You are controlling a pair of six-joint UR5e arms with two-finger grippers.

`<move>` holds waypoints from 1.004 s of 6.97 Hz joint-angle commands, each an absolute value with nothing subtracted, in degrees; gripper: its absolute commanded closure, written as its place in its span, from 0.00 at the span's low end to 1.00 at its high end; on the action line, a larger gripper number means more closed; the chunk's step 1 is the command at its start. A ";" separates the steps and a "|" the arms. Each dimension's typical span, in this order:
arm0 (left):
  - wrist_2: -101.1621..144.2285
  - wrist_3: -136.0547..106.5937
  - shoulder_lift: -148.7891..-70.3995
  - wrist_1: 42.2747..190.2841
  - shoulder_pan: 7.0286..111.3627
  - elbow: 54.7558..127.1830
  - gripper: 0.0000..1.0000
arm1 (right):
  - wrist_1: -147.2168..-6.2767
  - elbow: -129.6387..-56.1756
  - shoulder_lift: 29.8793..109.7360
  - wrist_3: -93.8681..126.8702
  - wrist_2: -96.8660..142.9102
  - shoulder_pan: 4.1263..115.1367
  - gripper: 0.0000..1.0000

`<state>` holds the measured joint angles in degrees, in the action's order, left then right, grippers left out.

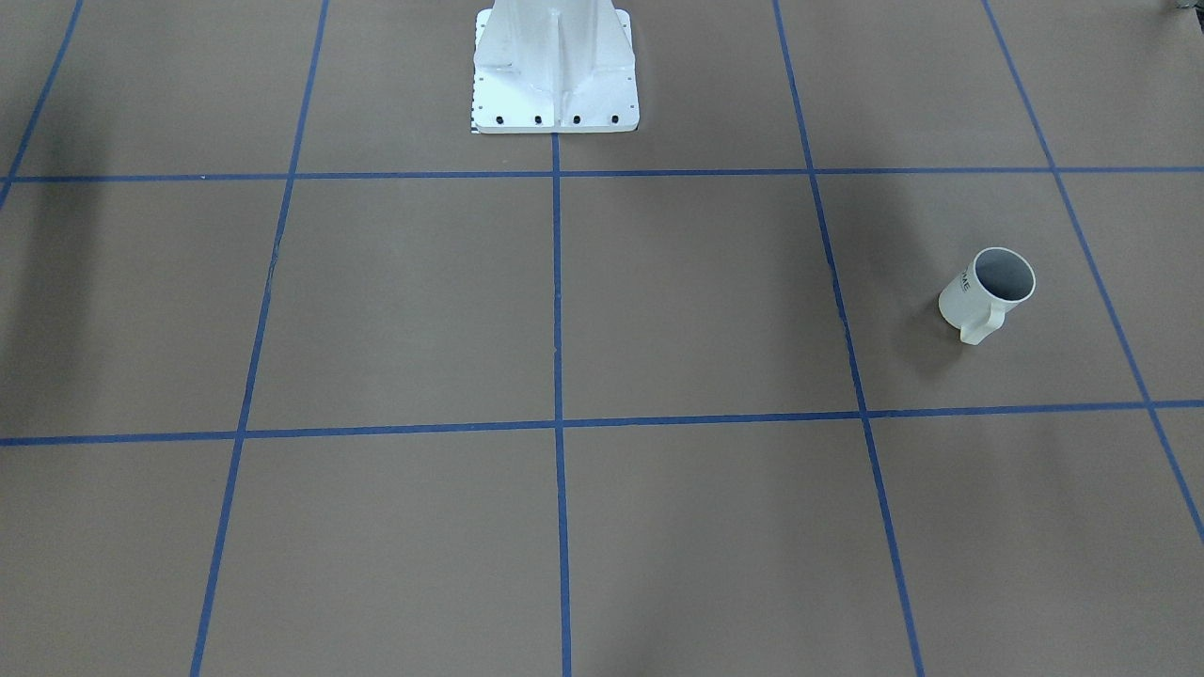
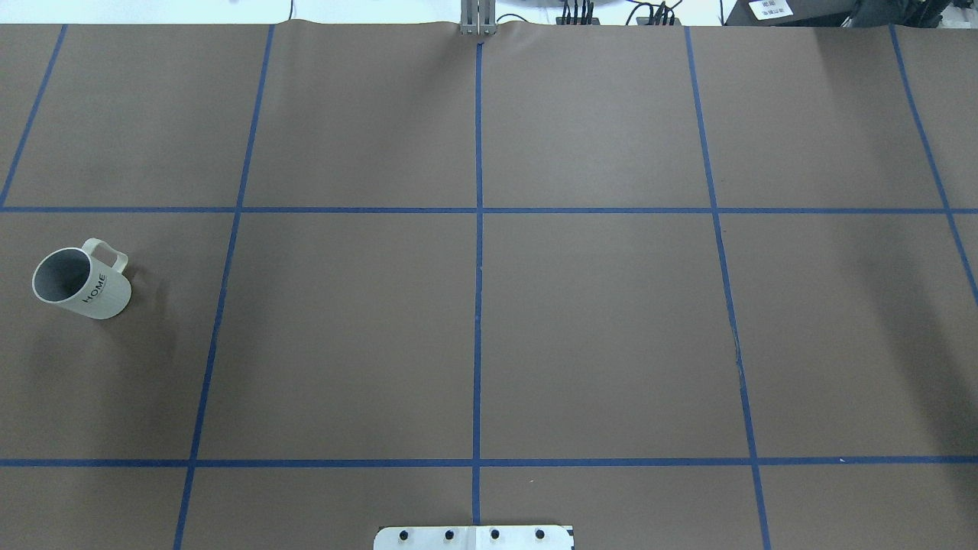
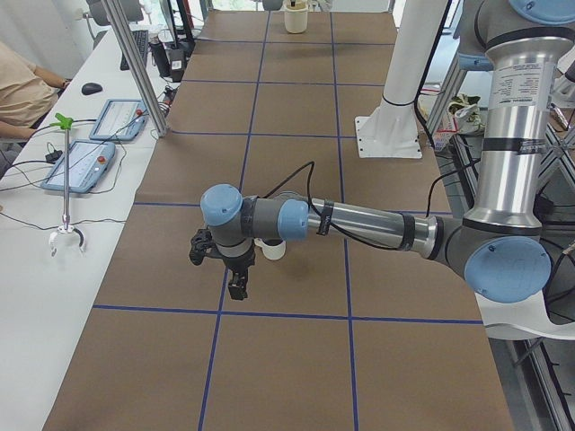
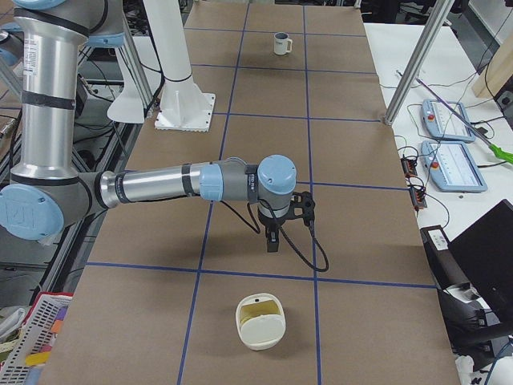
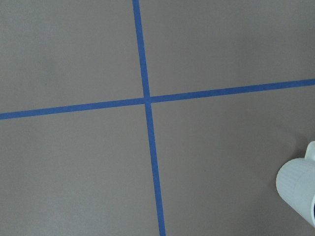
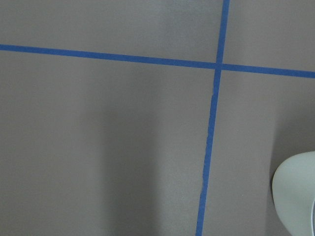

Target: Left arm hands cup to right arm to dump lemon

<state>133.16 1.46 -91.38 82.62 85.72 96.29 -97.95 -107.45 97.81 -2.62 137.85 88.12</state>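
Observation:
The cup [image 2: 80,283] is a cream-white mug with a grey inside and "HOME" on its side. It stands upright on the brown table at the robot's left, its handle turned away from the robot, also seen from the front [image 1: 988,291]. No lemon shows in it; the lemon is hidden or out of view. My left gripper [image 3: 236,287] hangs pointing down just beside the cup [image 3: 272,250]; the cup's edge [image 5: 298,189] sits in the left wrist view's corner. My right gripper [image 4: 272,241] points down over the table's right part. I cannot tell whether either gripper is open or shut.
A cream container [image 4: 260,321] lies near the table's right end, its edge [image 6: 295,191] in the right wrist view. The white pedestal base [image 1: 555,66] stands at the robot's side. Teach pendants [image 3: 90,162] and a seated person [image 3: 18,90] are beside the table.

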 commanded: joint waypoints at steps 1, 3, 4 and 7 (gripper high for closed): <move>133.15 1.41 -89.13 82.62 85.87 96.67 0.00 | -97.82 -106.88 98.08 -2.29 136.24 87.98 0.00; 133.15 1.41 -89.73 82.79 85.87 96.86 0.00 | -97.65 -103.81 97.74 -2.37 135.27 87.98 0.00; 133.24 1.32 -89.91 82.71 85.87 96.77 0.00 | -97.30 -101.80 96.69 -2.29 133.61 87.80 0.00; 141.59 1.41 -89.47 82.71 85.87 96.15 0.00 | -95.27 -100.64 96.50 -2.20 133.51 87.80 0.00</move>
